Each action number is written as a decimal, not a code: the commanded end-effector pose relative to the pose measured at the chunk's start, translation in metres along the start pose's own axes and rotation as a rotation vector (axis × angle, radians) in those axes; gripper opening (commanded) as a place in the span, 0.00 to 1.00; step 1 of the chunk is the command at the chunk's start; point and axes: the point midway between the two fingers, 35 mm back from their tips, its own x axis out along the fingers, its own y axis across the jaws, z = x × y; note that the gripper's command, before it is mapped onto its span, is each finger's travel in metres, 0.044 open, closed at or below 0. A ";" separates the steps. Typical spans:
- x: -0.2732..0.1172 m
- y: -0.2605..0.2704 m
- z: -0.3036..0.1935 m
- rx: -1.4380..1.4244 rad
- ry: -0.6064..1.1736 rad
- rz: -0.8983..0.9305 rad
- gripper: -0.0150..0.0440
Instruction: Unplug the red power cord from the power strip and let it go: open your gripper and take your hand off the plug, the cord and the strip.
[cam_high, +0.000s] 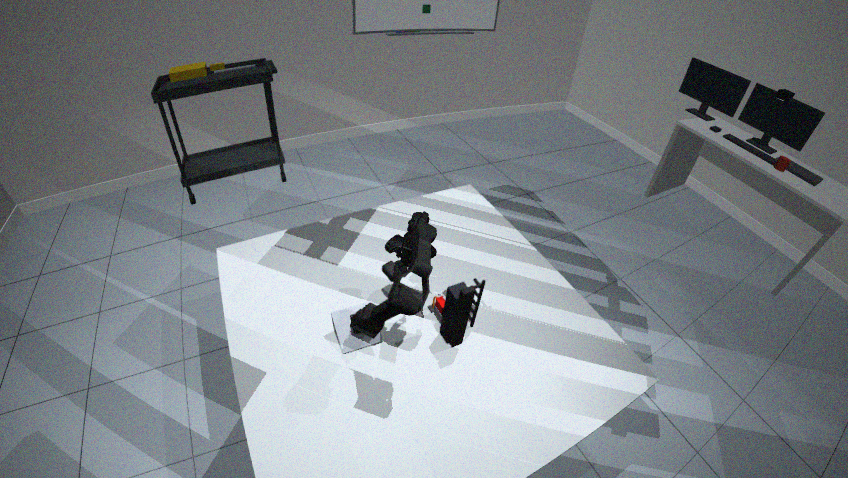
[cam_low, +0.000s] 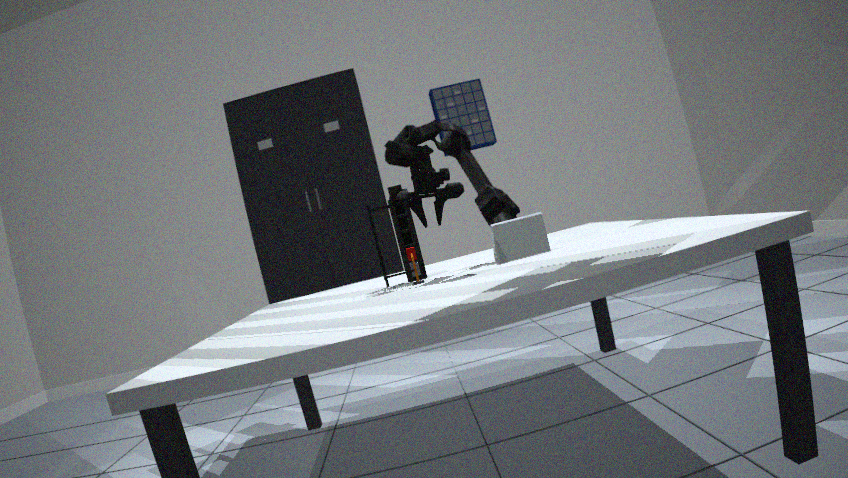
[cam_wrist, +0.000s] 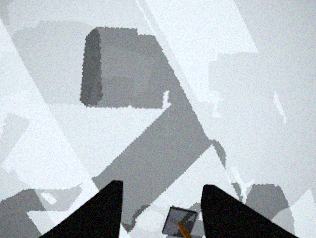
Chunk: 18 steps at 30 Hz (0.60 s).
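Note:
The black power strip (cam_high: 456, 314) (cam_low: 406, 228) stands upright on the table. The red plug (cam_high: 440, 302) (cam_low: 410, 254) sits at the strip's low end, seemingly in a socket. Its orange cord (cam_low: 415, 270) (cam_wrist: 184, 229) hangs down from it, and in the wrist view it shows at the lower edge over a small dark square (cam_wrist: 172, 218). My gripper (cam_low: 432, 225) (cam_wrist: 162, 192) is partly open, with nothing between its fingers. It points down beside the strip, higher than the plug, and appears not to touch it. The plug is not recognisable in the wrist view.
A thin black rack (cam_high: 478, 302) stands close along the strip's other side. A white block (cam_low: 521, 237) stands by the arm's base on the white table (cam_high: 308, 439) (cam_low: 273, 356). A cart (cam_high: 231, 160) and a desk with monitors (cam_high: 712, 86) stand away from the table.

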 end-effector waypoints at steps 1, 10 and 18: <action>0.020 -0.036 -0.058 0.160 0.128 0.046 0.53; 0.031 -0.050 -0.093 0.236 0.198 0.074 0.53; 0.030 -0.048 -0.096 0.236 0.198 0.074 0.53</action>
